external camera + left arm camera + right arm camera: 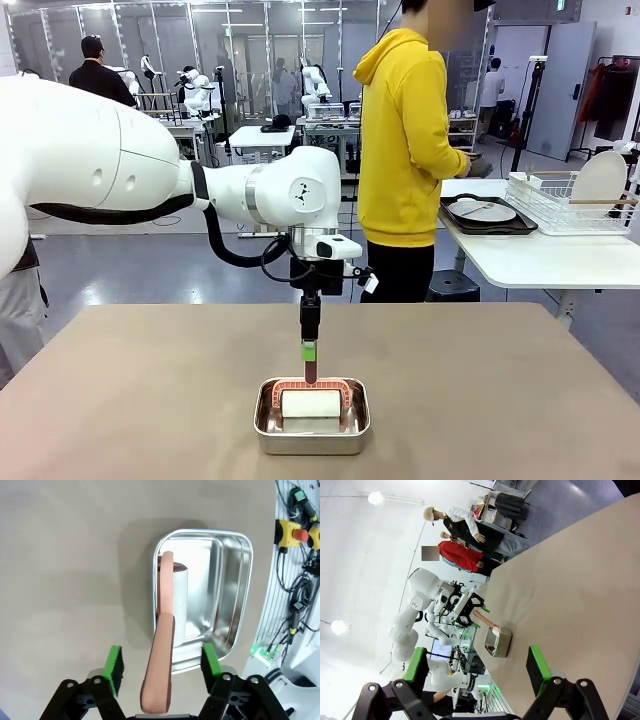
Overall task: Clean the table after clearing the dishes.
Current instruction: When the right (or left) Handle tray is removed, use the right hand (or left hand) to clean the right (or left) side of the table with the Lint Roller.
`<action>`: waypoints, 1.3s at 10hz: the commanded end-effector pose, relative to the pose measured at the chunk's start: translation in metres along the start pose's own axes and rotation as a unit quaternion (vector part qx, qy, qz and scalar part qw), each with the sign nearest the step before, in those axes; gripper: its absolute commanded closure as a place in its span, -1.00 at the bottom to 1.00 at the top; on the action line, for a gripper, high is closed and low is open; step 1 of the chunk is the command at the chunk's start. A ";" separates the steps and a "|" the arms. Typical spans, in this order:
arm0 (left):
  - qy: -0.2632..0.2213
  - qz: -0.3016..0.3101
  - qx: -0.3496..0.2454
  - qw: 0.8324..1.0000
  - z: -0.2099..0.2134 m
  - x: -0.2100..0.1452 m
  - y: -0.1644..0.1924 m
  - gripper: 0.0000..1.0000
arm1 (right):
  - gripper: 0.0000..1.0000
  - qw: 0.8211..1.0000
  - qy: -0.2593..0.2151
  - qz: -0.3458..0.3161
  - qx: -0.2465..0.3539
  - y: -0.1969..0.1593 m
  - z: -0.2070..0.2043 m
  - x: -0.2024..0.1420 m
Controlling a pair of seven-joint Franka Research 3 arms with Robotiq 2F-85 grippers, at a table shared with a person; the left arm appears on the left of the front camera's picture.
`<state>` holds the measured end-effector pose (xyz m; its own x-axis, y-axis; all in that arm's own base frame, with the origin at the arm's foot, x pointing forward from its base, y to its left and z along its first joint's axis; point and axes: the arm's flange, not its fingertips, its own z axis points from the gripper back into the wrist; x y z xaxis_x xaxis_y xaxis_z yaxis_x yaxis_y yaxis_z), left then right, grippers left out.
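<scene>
The left arm [250,192] reaches level from the robot's left side to the middle of the brown desk [130,400]. Its wrist is bent so that the left tool [309,356] points straight down. Directly beneath the tool a steel pan [312,441] rests on the desk, and in it lies a white roller [311,403]. The roller's pink handle [162,645] rises out of the pan and stands between the tool's two green pads [114,667]. The left wrist view shows a gap on either side of the handle, so the pads are half drawn in but not touching it. The left tool is released and grips nothing.

The right tool [477,652] is spread wide with nothing between its fingers. Its wrist is rolled, so the desk stands sideways in that view. The tool points along the desk top, with the pan and the left arm well ahead of it.

Beyond the left tool, past the desk's far edge and towards the robot's right, a person [405,140] in a yellow hooded top stands at a smaller white desk [540,262]. On it sits a dark tray [520,227] carrying a white plate [482,211], just beside a wire rack [560,215] in which another round white plate stands on edge.
</scene>
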<state>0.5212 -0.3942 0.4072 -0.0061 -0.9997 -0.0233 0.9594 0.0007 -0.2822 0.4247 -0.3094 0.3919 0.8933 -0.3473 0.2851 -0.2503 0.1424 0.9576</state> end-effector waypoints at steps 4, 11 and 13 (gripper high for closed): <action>-0.011 0.002 0.010 1.000 -0.002 -0.011 -0.013 0.21 | -1.00 1.000 0.007 0.000 -0.003 0.004 0.000 -0.001; -0.052 -0.014 0.003 0.999 -0.004 -0.017 -0.012 1.00 | -1.00 1.000 0.007 0.000 -0.003 0.004 0.000 -0.001; -0.060 -0.013 0.012 0.998 0.008 -0.020 -0.023 0.95 | -1.00 1.000 0.007 0.000 -0.003 0.004 0.000 -0.001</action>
<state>0.5193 -0.3860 0.4148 -0.0002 -0.9988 0.0496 0.9591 -0.0142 -0.2826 0.4248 -0.3094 0.3919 0.8934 -0.3473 0.2851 -0.2502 0.1424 0.9577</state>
